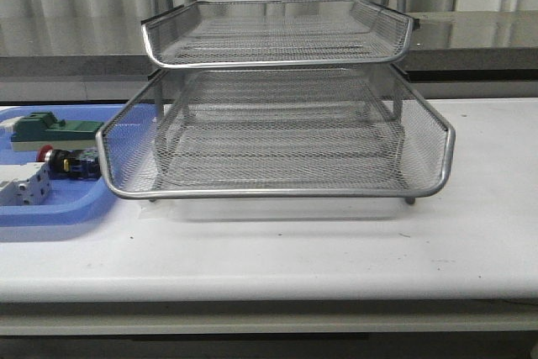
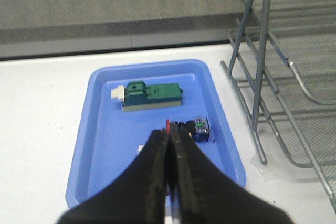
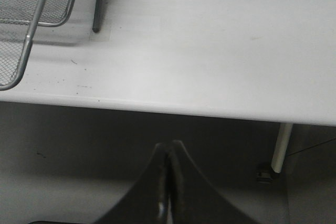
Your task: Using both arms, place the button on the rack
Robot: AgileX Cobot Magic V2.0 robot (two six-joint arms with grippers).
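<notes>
One rack (image 1: pixel 277 136) stands mid-table, and I can count two mesh trays on it in the front view; its frame runs out of the top of that picture, so anything higher is cut off. Both visible trays hold nothing. One flat blue tray (image 1: pixel 50 212) lies just left of the rack, partly cut by the picture's left edge.

In the blue tray there are three things: one green block (image 2: pixel 149 95) toward the far end, one button (image 2: pixel 193 129) nearer and close to the side facing the rack, and one white terminal block (image 1: pixel 23 184) nearest of all. The button lies on its side, red cap pointing left, blue contact block toward the rack. From the left wrist camera only a sliver of the red cap shows, and the white block is almost wholly hidden behind the fingers.

Two grippers show, one per wrist camera; neither arm appears in the front view. The left gripper (image 2: pixel 169 145) hangs over the blue tray's near part, fingers pressed together with nothing between them. The right gripper (image 3: pixel 168 161) sits beyond the table's (image 3: pixel 210 40) near edge, right of the rack, its fingers likewise closed together and holding nothing.
</notes>
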